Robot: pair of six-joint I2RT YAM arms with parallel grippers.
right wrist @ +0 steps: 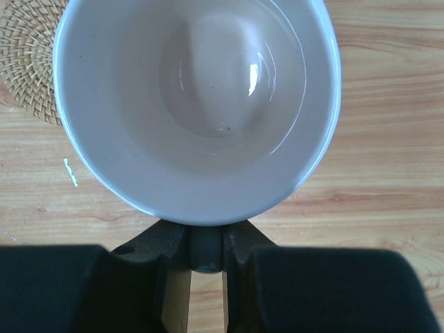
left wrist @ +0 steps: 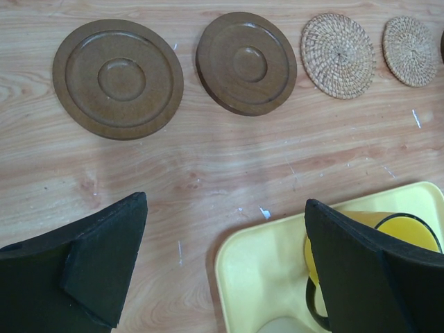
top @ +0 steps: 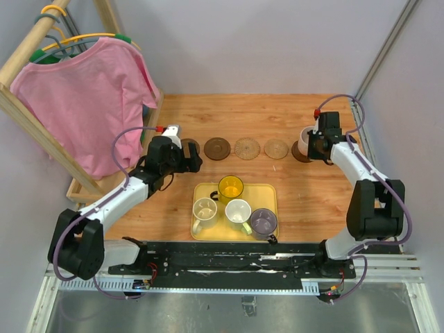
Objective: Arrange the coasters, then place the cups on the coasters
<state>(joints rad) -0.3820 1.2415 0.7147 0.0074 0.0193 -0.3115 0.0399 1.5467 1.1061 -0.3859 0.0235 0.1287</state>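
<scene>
The right fingers are closed on the near side of a white cup, which stands mouth up. This cup is over the third dark coaster, at the right end of the row. Whether it rests on that coaster or is held just above it cannot be told. The second tan coaster lies just left of the cup.

The left fingers are spread wide and hold nothing. They are above the desk, between the coaster row and the tray.

Coaster row, left to right, all flat and apart from one another:
- first dark coaster
- second dark coaster
- first tan coaster
- second tan coaster
- third dark coaster

Tray contents, all upright:
- yellow cup, far side, nearest the left fingers
- beige cup, near left
- white cup, near middle
- grey-purple cup, near right

At the desk's far left, a pink shirt hangs on a wooden rack.
</scene>
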